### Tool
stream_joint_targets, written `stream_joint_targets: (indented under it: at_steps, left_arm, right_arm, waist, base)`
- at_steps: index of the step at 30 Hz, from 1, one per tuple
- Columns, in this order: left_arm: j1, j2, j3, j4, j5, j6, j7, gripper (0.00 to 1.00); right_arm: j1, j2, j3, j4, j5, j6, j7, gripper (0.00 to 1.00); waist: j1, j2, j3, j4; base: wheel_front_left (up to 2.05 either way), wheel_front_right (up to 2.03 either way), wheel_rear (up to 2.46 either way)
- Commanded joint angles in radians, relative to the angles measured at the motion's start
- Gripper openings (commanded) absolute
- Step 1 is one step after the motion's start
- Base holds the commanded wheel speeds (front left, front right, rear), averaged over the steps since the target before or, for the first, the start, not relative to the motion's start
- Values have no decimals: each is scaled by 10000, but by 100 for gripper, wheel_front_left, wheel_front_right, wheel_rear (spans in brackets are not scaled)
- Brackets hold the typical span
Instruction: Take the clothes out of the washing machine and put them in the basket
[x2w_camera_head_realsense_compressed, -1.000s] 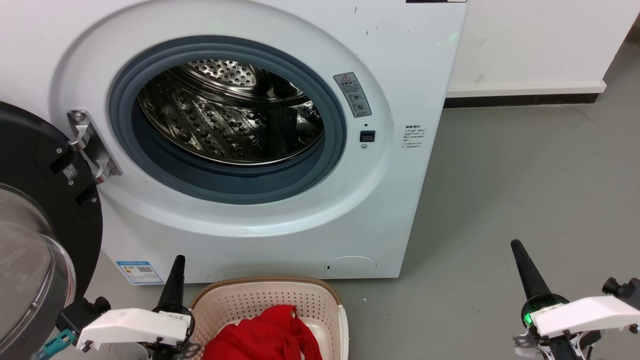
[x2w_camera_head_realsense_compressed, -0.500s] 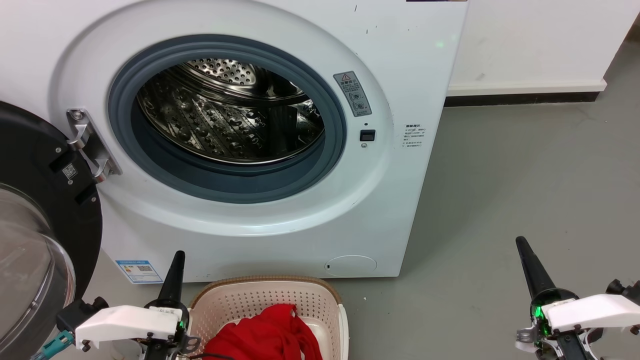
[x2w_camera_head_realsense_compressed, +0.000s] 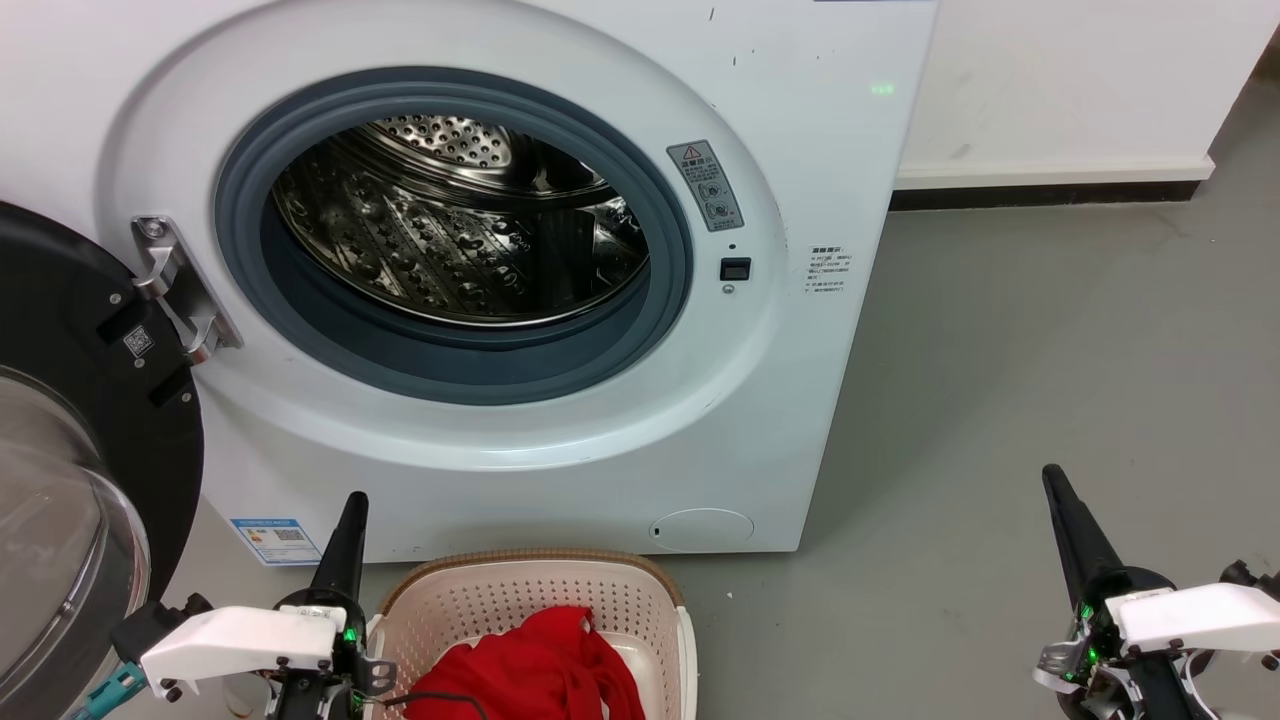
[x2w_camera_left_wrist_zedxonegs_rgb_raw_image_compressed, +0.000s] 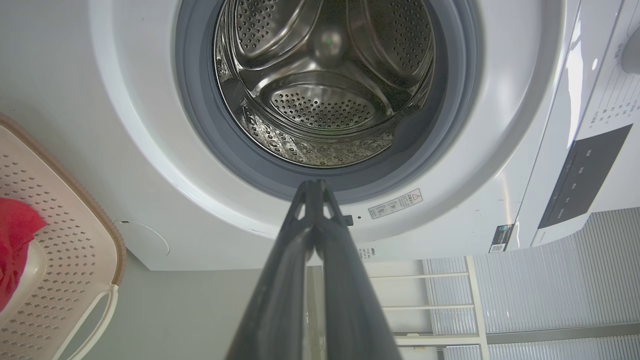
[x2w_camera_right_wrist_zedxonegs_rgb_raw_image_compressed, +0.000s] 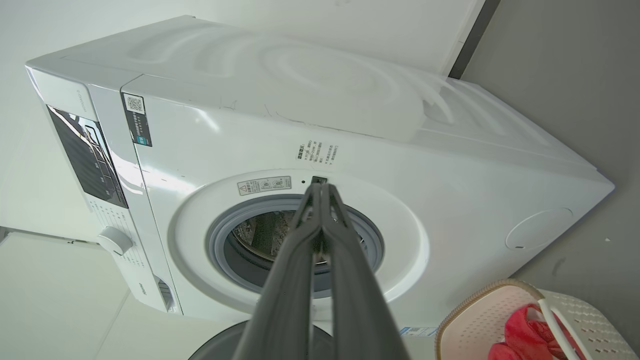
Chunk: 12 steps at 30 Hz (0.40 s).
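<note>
Red clothes (x2w_camera_head_realsense_compressed: 530, 665) in the basket (x2w_camera_head_realsense_compressed: 470, 600) before the washing machine (x2w_camera_head_realsense_compressed: 780, 120), door (x2w_camera_head_realsense_compressed: 60, 330) open, left gripper (x2w_camera_head_realsense_compressed: 353, 503) clenched empty at its front, right gripper (x2w_camera_head_realsense_compressed: 1053, 478) clenched empty beyond its corner

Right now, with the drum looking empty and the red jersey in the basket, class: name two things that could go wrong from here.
1. The open door stands close by the left gripper; a swing of that arm to its left might strike the glass.
2. The left gripper sits right beside the basket; a turn could nudge it and tip out the jersey heaped inside.
</note>
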<state>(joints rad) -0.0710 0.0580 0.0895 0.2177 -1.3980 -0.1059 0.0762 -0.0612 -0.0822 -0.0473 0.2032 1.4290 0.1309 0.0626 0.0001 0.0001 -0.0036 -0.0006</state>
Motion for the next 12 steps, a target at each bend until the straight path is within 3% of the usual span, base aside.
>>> stream_joint_targets:
  at_steps: [1,12]
  left_arm:
    - [-211,4,43,-18,-141,-69,31,0]
    - [-292,-39,137,120,-1017,-160,191,0]
  right_arm:
    - [-242,-6,-28,21,174,-3,46,0]
    - [-333,21,-151,187,1037,-2,113,0]
  waist:
    - [0,-1,1,0]
    - [0,-1,28,2]
  base:
    - [0,0,0]
    - [0,0,0]
